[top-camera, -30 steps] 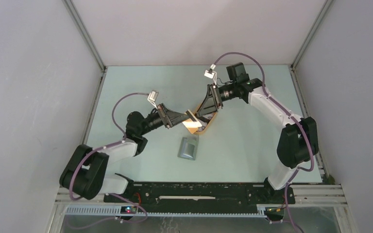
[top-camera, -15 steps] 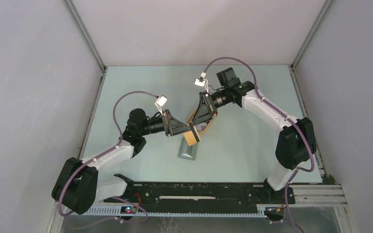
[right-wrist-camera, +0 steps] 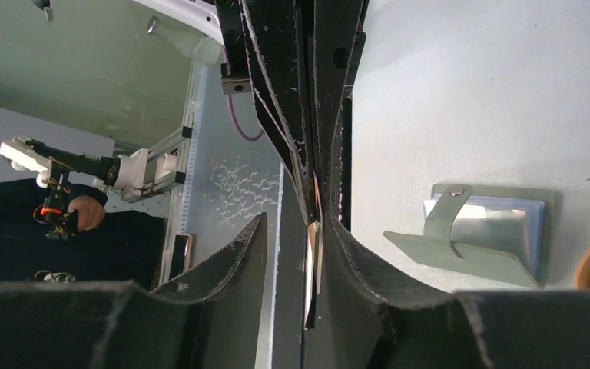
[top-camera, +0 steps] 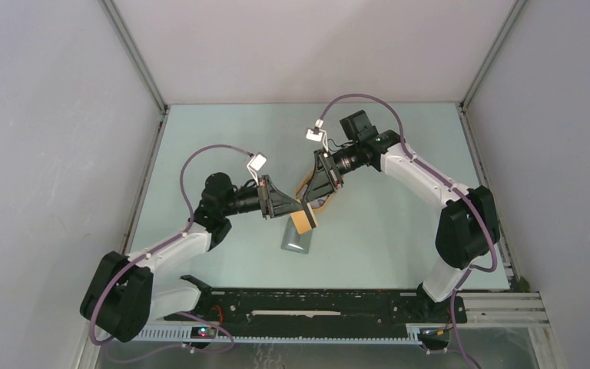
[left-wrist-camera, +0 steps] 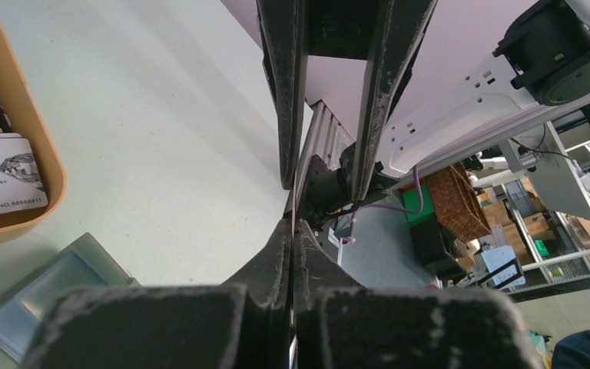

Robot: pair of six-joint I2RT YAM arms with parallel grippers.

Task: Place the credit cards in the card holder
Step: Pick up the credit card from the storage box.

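My left gripper [top-camera: 296, 211] is shut on a tan credit card [top-camera: 304, 221] and holds it broad face up, high above the grey-green card holder [top-camera: 297, 237]. The holder lies open on the table with its snap tab [right-wrist-camera: 447, 211] folded across. My right gripper [top-camera: 313, 197] reaches down from behind. Its jaws stand apart around the same card [right-wrist-camera: 313, 254], with a gap on one side. In the left wrist view the card [left-wrist-camera: 293, 209] shows only as a thin line between my shut fingers [left-wrist-camera: 276, 254]. Two more credit cards [left-wrist-camera: 4, 181] lie in the orange tray [left-wrist-camera: 42, 146].
The orange oval tray [top-camera: 324, 201] sits just behind the card holder, partly under the right gripper. Both arms crowd the middle of the table. The table's near rail [top-camera: 315, 304] runs below the holder.
The left gripper carried the tan card from over the tray toward the near side, above the card holder. The right gripper followed, and its jaws narrowed around the card.
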